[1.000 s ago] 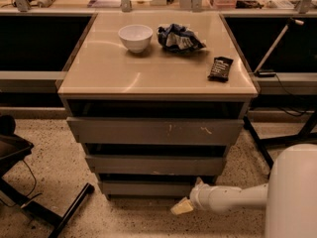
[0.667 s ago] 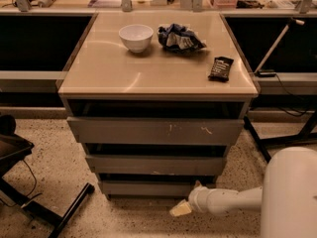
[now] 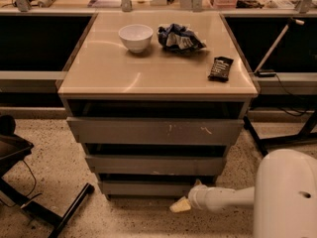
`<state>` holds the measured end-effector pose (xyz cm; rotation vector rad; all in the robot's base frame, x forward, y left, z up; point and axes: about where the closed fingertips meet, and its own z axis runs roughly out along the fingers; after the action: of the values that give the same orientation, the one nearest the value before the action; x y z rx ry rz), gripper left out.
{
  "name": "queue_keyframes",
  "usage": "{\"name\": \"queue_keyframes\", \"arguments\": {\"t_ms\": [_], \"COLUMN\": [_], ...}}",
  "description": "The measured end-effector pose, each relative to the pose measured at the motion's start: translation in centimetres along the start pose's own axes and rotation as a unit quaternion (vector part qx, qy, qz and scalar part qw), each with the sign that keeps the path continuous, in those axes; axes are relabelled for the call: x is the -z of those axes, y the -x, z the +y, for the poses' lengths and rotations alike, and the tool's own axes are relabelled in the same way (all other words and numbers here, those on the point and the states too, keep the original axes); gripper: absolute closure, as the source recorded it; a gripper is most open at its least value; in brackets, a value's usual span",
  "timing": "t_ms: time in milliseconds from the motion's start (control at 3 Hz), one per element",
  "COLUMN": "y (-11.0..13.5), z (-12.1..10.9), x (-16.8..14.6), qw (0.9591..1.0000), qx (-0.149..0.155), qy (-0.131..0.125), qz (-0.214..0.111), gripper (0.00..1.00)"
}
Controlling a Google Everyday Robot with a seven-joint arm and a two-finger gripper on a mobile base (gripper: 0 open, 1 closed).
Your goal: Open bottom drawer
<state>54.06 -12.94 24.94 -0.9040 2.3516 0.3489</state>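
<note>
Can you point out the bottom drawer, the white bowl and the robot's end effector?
bottom drawer (image 3: 143, 188), camera view, middle of its grey front.
white bowl (image 3: 135, 36), camera view, its outer wall.
end effector (image 3: 180, 205), camera view, pale tip, low near the floor by the bottom drawer's right end.

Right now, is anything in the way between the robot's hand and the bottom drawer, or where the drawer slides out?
Nothing visible. The gripper is low at the bottom drawer's right end, nothing between them. A black chair leg lies on the floor left of the drawer's path.
</note>
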Motion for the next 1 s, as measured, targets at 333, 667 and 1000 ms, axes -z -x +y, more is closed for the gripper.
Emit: {"name": "queue_keyframes", "arguments": {"t_ms": [333, 667, 1000], "y": [-2.8, -3.5, -3.4], "z": [-1.1, -1.9, -2.7], "x": [-3.7, -4.1, -4.2], "qw": [0.9998, 0.9995, 0.9995], "qx": [0.012, 0.025, 0.023], "qy": [0.008, 0.008, -0.005], "qz": [-0.010, -0.017, -0.021], "gripper": [0.00, 0.00, 0.00]}}
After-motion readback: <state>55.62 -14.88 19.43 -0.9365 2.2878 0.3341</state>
